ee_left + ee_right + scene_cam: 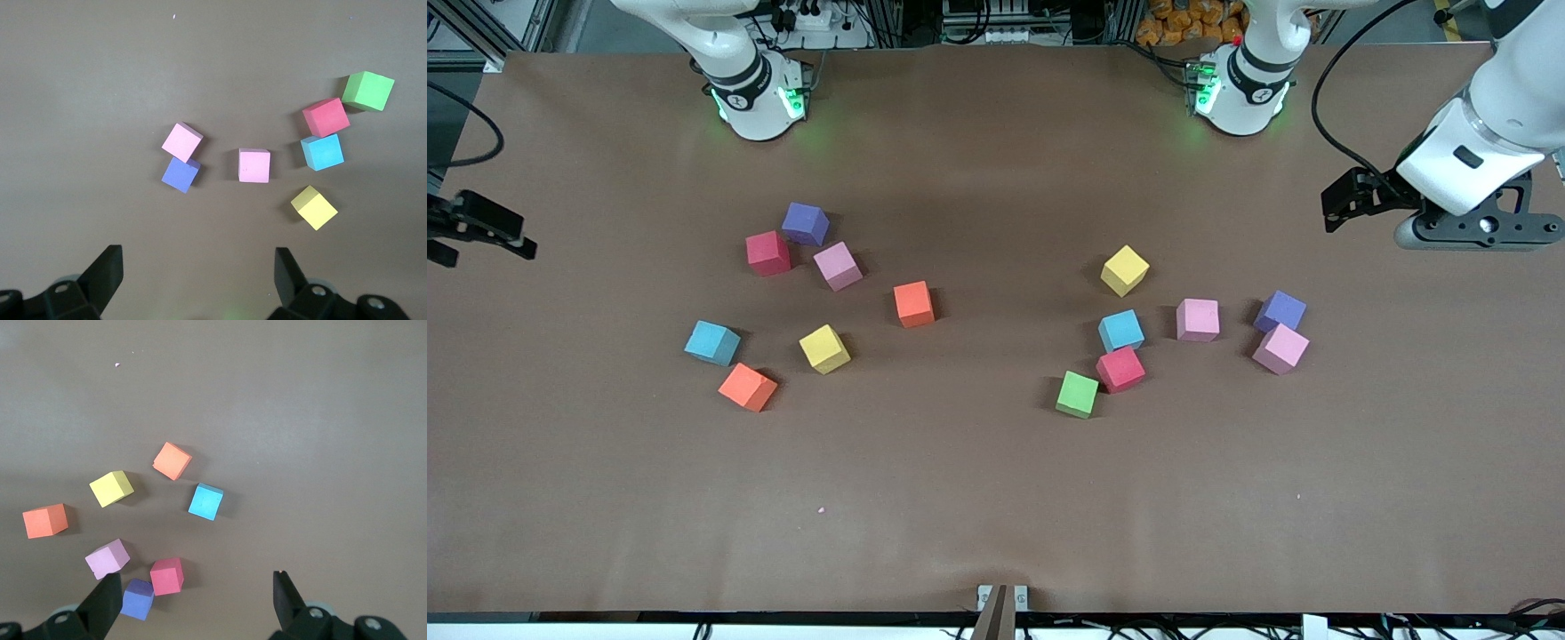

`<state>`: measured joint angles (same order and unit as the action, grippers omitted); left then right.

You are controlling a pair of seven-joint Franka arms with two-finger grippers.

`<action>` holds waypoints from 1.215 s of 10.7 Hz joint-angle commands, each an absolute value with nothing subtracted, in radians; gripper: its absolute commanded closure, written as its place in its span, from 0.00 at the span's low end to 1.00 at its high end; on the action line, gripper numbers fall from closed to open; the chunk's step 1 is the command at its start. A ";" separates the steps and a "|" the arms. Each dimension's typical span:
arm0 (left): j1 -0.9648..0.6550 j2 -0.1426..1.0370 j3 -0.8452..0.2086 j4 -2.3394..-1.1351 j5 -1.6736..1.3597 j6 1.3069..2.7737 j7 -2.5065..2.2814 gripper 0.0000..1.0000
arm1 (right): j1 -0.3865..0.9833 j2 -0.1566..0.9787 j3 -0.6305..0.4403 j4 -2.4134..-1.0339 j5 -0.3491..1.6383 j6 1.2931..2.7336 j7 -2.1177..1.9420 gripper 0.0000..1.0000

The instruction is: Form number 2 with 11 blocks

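Lying loose: fourteen cubes (914, 303), two seemingly purple (806, 222); left hand (193, 277) and right hand (193, 600) gape empty.

A wide table covered in matte brown paper (996, 498) fills nearly the whole front view and is evenly lit from above. Black cables (1476, 627) are strung along its edge nearest the front camera. Aluminium frame rails (489, 27) and a white power strip (814, 18) are seen above its farthest edge.
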<state>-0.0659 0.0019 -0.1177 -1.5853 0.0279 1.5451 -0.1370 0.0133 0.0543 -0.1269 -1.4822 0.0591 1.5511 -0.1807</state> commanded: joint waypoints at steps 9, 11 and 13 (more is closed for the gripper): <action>-0.051 0.012 -0.135 -1.566 0.043 1.519 -0.173 0.00 | -0.026 0.063 -0.097 -1.471 0.038 1.540 -0.238 0.00; -0.051 0.012 -0.133 -1.568 0.038 1.517 -0.173 0.00 | -0.020 0.084 -0.097 -1.474 0.040 1.557 -0.238 0.00; -0.051 0.015 -0.133 -1.569 0.031 1.517 -0.157 0.00 | -0.009 0.107 -0.097 -1.477 0.038 1.572 -0.236 0.00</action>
<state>-0.0567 0.0090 -0.1248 -1.5829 0.0278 1.5340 -0.1577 -0.0092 0.0884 -0.1058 -1.4818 0.0549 1.5610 -0.2263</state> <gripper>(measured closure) 0.000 0.000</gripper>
